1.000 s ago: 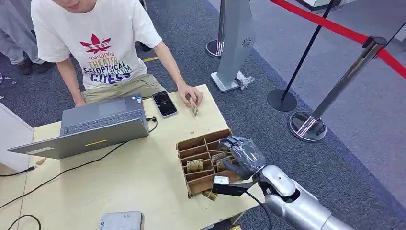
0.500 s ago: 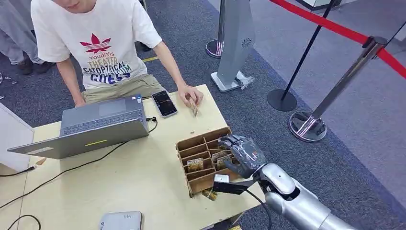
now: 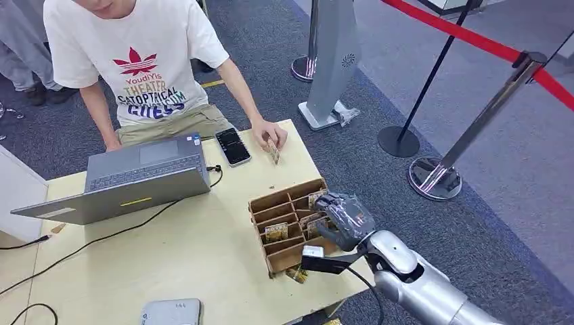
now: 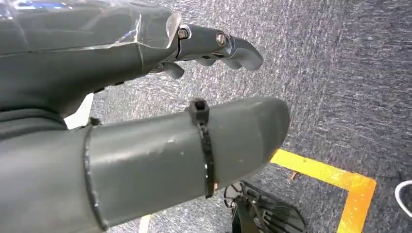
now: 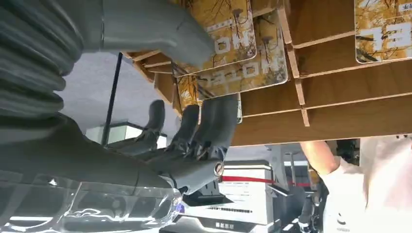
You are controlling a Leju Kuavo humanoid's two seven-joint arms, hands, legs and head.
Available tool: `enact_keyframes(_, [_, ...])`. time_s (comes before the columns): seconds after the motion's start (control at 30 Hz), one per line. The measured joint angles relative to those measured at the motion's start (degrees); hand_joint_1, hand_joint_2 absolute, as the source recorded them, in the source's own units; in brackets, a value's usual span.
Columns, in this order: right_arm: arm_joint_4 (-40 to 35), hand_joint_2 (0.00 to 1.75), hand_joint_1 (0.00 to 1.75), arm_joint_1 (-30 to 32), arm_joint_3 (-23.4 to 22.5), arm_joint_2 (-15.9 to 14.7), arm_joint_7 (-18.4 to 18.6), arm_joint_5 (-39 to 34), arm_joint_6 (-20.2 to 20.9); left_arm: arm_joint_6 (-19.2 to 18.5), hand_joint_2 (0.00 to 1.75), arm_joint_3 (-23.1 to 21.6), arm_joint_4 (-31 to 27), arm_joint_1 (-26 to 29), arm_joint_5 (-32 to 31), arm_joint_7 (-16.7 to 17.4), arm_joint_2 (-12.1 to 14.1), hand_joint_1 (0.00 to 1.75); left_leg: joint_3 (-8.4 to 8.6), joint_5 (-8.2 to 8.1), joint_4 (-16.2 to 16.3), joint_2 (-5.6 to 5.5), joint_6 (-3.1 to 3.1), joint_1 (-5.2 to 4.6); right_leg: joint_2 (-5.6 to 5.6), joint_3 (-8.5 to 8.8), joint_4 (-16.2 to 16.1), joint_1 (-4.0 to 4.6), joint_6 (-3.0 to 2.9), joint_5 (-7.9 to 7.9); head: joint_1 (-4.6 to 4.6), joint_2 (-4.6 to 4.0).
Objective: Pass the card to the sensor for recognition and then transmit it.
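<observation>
Right hand [image 3: 342, 218] is down in the cardboard tray [image 3: 269, 203], thumb and fingers [image 5: 214, 124] closing around a card [image 5: 233, 53]; firm grip? Can't tell. Next: lift it out cleanly.

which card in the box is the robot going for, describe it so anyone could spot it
On the wooden table stands a cardboard divider box. In its right-hand slots, the right hand pinches a yellow-brown card. Unlike the card one column left, this one sits between thumb and fingers.

Grey carpet floor [image 3: 379, 176], light wooden table [image 3: 189, 250], red-belt stanchions [image 3: 474, 128]
</observation>
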Motion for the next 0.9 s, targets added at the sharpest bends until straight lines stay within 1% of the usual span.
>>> enact_keyframes(0.03, [0.00,1.75,1.08,0.05,0.00,-0.04,0.06,0.00,0.00,0.00,0.00,0.00,0.00,0.00,0.00,-0.04,0.00,0.00,0.00,0.00,0.00,0.00,0.00,0.00,0.00,0.00,0.00,0.00,0.00,0.00,0.00,0.00])
enact_keyframes(0.1, [-0.02,1.75,1.19,0.22,-0.07,-0.20,0.26,0.00,-0.04,-0.02,0.00,0.00,0.00,0.00,-0.09,-0.04,0.00,0.00,0.00,0.00,0.00,0.00,0.00,0.00,0.00,0.00,0.00,0.00,0.00,0.00,0.00,0.00])
enact_keyframes(0.13, [-0.04,1.75,1.19,0.37,-0.13,-0.35,0.37,-0.02,-0.07,-0.04,0.00,0.00,0.00,0.00,-0.15,-0.04,0.00,0.00,0.00,0.00,0.00,0.00,0.00,0.00,0.00,0.00,0.00,0.00,0.00,0.00,0.00,0.00])
enact_keyframes(0.17, [-0.13,1.75,1.22,0.53,-0.15,-0.46,0.48,0.00,-0.07,-0.04,0.00,0.00,0.00,0.01,-0.17,-0.04,0.00,0.00,0.00,0.00,0.00,0.00,0.00,0.00,0.00,0.00,0.00,0.00,0.00,0.00,0.00,0.00])
enact_keyframes(0.2, [-0.31,1.75,1.29,0.72,-0.22,-0.57,0.57,-0.02,-0.09,-0.09,0.00,0.00,0.00,0.00,-0.24,-0.04,0.00,0.00,0.00,0.00,0.00,0.00,0.00,0.00,0.00,0.00,0.00,0.00,0.00,0.00,0.00,0.00])
enact_keyframes(0.23, [-0.50,1.75,1.27,0.87,-0.31,-0.70,0.63,-0.02,-0.09,-0.11,0.00,0.00,0.00,0.00,-0.24,-0.04,0.00,0.00,0.00,0.00,0.00,0.00,0.00,0.00,0.00,0.00,0.00,0.00,0.00,0.00,0.00,0.00])
enact_keyframes(0.33, [-0.94,1.75,1.33,1.20,-0.46,-1.03,0.85,-0.02,-0.09,-0.17,0.00,0.00,0.00,0.01,-0.26,-0.04,0.00,0.00,0.00,0.00,0.00,0.00,0.00,0.00,0.00,0.00,0.00,0.00,0.00,0.00,0.00,0.00])
enact_keyframes(0.47, [-1.40,1.75,1.33,1.42,-0.52,-1.33,1.11,-0.02,-0.07,-0.17,0.00,0.00,0.00,0.00,-0.26,-0.02,0.00,0.00,0.01,0.00,0.00,0.01,0.00,0.00,0.01,0.01,0.00,0.00,0.00,0.00,0.00,0.00])
enact_keyframes(0.6, [-1.62,1.75,1.40,1.57,-0.55,-1.33,1.47,0.07,-0.02,-0.17,0.00,0.00,0.00,0.01,-0.24,0.04,0.00,0.00,0.02,0.00,0.00,0.01,0.00,0.00,0.01,0.01,0.00,0.00,0.00,0.00,0.00,0.00])
enact_keyframes(0.9, [-1.97,1.75,1.41,1.61,-1.14,-1.64,1.47,-0.24,0.79,-0.55,0.00,0.00,0.00,-0.01,-0.68,0.00,0.00,0.00,0.00,0.00,0.00,0.00,0.00,0.00,0.00,0.01,0.00,0.00,0.00,0.00,0.00,0.00])
